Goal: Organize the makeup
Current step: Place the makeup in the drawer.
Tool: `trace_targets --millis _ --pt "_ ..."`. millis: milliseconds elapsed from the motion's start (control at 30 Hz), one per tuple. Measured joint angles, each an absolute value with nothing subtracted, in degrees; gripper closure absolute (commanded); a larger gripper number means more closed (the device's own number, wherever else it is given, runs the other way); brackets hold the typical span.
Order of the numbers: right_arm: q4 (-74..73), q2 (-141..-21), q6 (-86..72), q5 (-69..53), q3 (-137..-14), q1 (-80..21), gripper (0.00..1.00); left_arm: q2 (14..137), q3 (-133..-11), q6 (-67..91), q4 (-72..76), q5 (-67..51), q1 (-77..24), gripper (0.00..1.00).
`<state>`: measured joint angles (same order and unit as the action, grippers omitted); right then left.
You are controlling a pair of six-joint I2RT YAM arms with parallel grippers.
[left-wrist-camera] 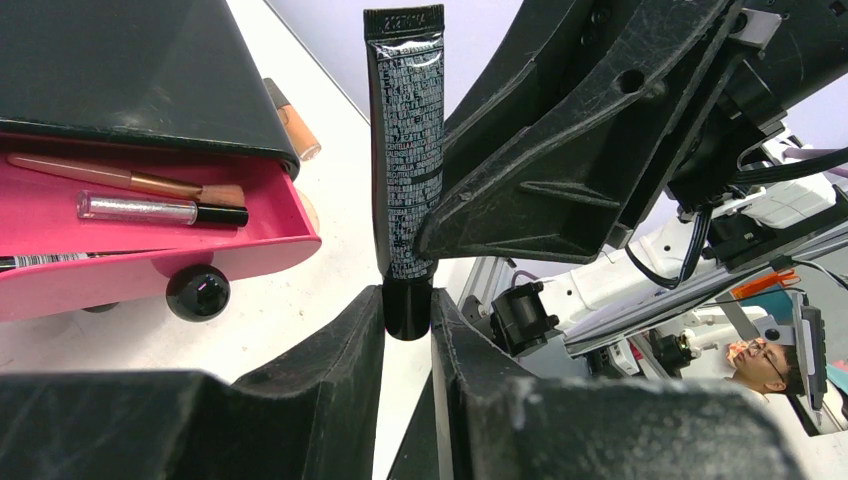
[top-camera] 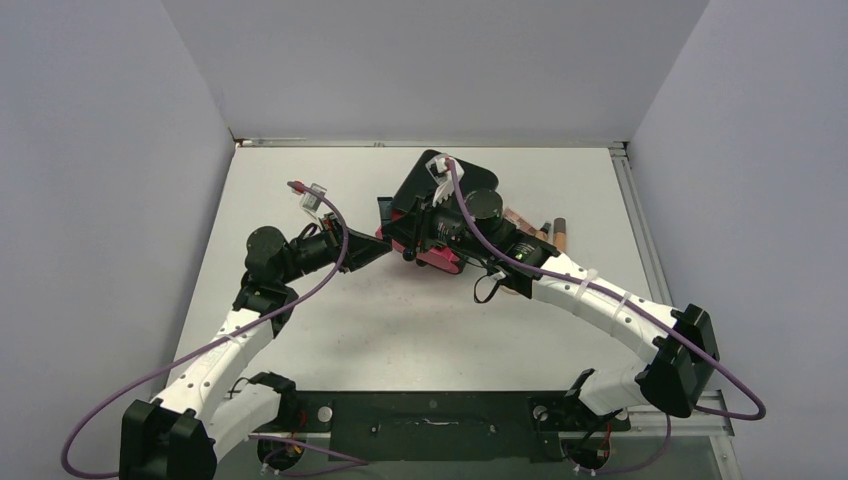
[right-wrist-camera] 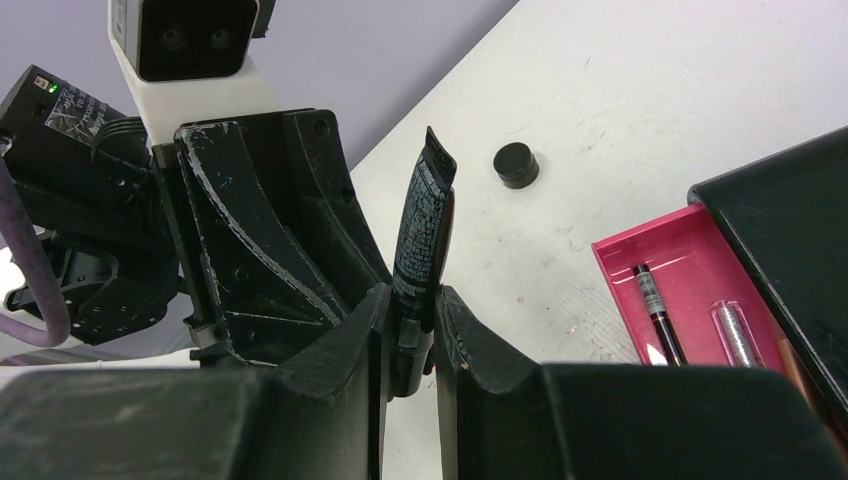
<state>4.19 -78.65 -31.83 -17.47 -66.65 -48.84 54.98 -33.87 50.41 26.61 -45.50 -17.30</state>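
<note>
Two end effectors [left-wrist-camera: 408, 322] [right-wrist-camera: 411, 345], one black tube [left-wrist-camera: 404, 150]

The black cabinet [top-camera: 482, 172] and its open pink drawer [top-camera: 437, 258] obstructed the far centre of the worktop [top-camera: 400, 330]. The left tool [left-wrist-camera: 408, 305] and right tool [right-wrist-camera: 410, 320], both clamped on a black tube [left-wrist-camera: 405, 150], crowded the drawer front. The near worktop was clear.

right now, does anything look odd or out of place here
The black tube is pinched by both grippers at once: the left gripper on its cap, the right gripper just above it, beside the open pink drawer. That looks like a handover, not damage. Nothing appears spilled.
</note>
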Motion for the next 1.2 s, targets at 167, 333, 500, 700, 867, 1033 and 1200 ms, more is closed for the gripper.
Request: trace_targets --millis 167,333,500,700,867,1033,1200 --pt "4.1 -78.7 -31.6 -17.4 -66.7 -48.8 0.89 55.0 -33.9 50.4 26.2 -45.5 -17.3 0.74" --pt "3.9 -78.7 -31.2 -17.2 -66.8 -48.8 0.89 55.0 -33.9 50.4 25.5 -45.5 -17.4 0.66" --pt "3.6 -78.7 -30.9 -16.3 -66.8 -48.8 0.9 55.0 -33.9 50.3 24.3 -45.5 -17.5 0.57" --pt "1.5 -78.7 -30.2 -12.5 -66.8 -48.8 0.9 54.3 -33.9 49.5 21.5 -44.4 -17.1 0.47" --pt "-3.6 -78.7 -28.2 -7.7 -67.5 -48.4 0.9 50.4 -33.1 48.1 18.0 -41.8 -15.7 0.4" --pt "-11.3 -79.8 -24.1 -1.8 -71.6 -47.9 0.9 48.5 -32.9 47.0 15.1 -40.7 -13.2 0.35" --pt "-16.9 -81.2 -20.0 1.5 -74.1 -47.6 0.9 44.6 -28.0 52.1 17.4 -38.3 -7.3 0.18"
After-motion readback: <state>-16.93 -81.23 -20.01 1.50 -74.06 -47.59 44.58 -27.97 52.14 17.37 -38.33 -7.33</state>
